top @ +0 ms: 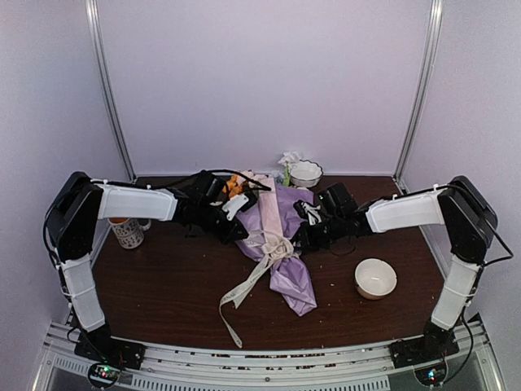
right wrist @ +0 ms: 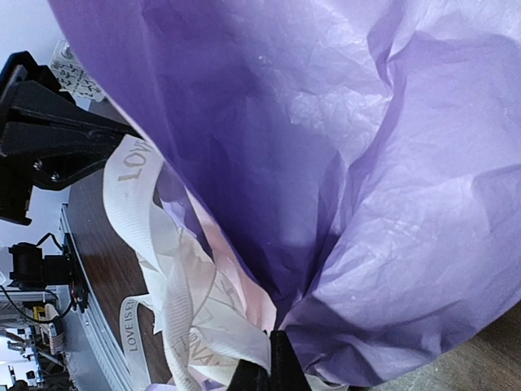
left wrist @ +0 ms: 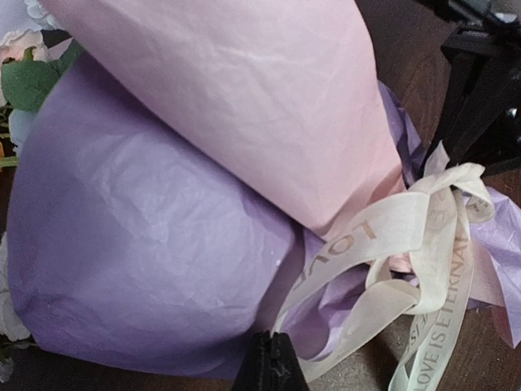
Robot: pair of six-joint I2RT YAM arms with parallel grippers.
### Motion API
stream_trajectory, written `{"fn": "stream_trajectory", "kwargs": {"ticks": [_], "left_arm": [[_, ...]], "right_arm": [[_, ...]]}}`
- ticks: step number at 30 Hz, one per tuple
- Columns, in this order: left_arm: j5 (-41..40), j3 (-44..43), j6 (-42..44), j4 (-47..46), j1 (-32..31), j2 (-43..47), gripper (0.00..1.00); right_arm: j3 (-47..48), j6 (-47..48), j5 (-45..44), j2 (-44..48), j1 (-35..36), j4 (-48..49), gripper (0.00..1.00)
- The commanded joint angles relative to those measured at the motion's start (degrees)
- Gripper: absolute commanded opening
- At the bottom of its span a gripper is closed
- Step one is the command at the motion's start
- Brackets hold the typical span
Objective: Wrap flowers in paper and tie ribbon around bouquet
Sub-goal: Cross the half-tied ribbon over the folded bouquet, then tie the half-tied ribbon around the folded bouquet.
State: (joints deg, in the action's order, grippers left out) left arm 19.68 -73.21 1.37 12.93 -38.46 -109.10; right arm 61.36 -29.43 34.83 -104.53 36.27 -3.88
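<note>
The bouquet [top: 295, 281] lies on its side at the middle of the dark brown tabletop [top: 163, 285], between the two arms, with its narrow end pointing toward the near right and its wide end toward the far wall. The paper [left wrist: 146, 244] shows its crinkled lilac side over most of the cone, and a pale pink fold runs lengthwise along the top. The flowers [top: 234, 186] protrude from the wide end, where orange blooms are visible just beside the left arm's wrist. The ribbon [left wrist: 366, 236], cream with the words "LOVE IS ETERNAL" printed on it, is looped and bunched around the waist of the cone. One loose tail runs off across the tabletop toward the near left. The left claw [left wrist: 269, 368] sits at the left flank of the bouquet with its tips pressed fully together. A ribbon strand meets those tips, but it cannot be told whether the strand is pinched between them. The right claw [right wrist: 262, 373] sits at the opposite flank, also fully closed. Folds of ribbon and lilac paper press against its tips, and whether either is gripped cannot be told. A patterned mug [top: 128, 232] stands near the left edge. A round white bowl [top: 375, 278] stands on the right, well apart from the bouquet. A second bowl [top: 306, 173] stands at the far edge.
</note>
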Motion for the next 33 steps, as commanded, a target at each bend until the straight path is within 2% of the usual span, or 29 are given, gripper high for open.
{"fn": "stream_trajectory", "kwargs": {"ticks": [1,13,25,33], "left_arm": [[-1.0,4.1,-3.0,-2.3,-0.3,3.3,0.00],[-4.8,11.3,-11.1,-0.2,-0.4,6.9,0.00],[-4.9,17.7,-15.8,-0.8,-0.3,8.4,0.00],[-4.3,18.5,-15.8,-2.0,-0.3,6.4,0.00]], "right_arm": [[0.5,2.4,-4.9,5.1,-0.1,-3.5,0.00],[-2.9,7.3,-11.0,8.2,-2.3,-12.7,0.00],[-12.5,7.6,-11.4,11.3,-6.3,-12.0,0.00],[-12.7,7.6,-8.9,10.7,-6.9,-10.8,0.00]]}}
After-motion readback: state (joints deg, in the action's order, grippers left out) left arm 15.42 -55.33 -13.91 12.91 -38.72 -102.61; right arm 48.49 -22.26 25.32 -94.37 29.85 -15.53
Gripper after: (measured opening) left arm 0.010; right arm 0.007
